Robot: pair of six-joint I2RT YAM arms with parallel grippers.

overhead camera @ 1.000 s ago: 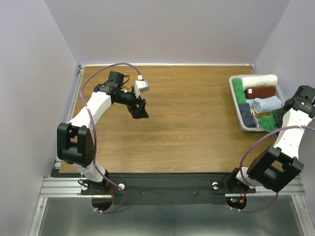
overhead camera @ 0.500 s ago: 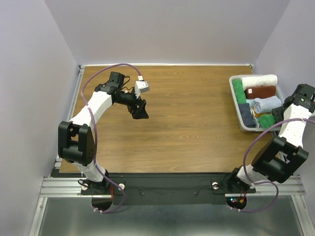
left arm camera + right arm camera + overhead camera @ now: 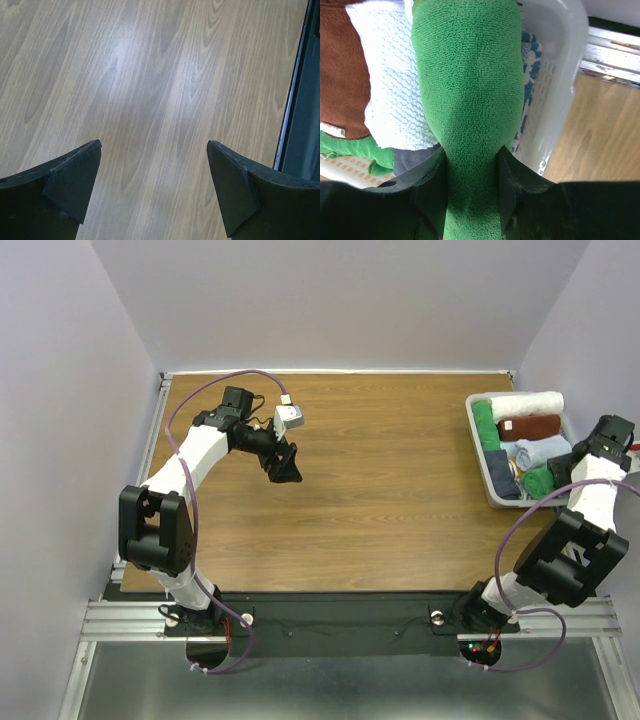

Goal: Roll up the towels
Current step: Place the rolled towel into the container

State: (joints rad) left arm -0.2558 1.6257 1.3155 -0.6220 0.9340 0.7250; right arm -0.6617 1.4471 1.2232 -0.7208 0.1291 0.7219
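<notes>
My right gripper (image 3: 552, 476) is shut on the bright green towel (image 3: 537, 481), a rolled bundle held over the near end of the grey bin (image 3: 482, 462). In the right wrist view the fingers (image 3: 432, 175) pinch the green towel (image 3: 470, 90) at its middle. The pale bluish-white towel (image 3: 540, 451) lies in the bin just beyond it, and shows left of the green one in the right wrist view (image 3: 390, 85). My left gripper (image 3: 285, 466) is open and empty above bare wood (image 3: 160, 100) at the table's left middle.
The bin also holds a cream-white roll (image 3: 520, 403), a brown roll (image 3: 530, 427), another green roll (image 3: 484, 426) and a dark cloth (image 3: 503, 475). The bin's white wall (image 3: 555, 75) is right of the gripper. The table's metal edge rail (image 3: 300, 100) shows in the right wrist view.
My right arm has shifted slightly left and away, carrying the green towel further over the bin. The left arm has not moved.
</notes>
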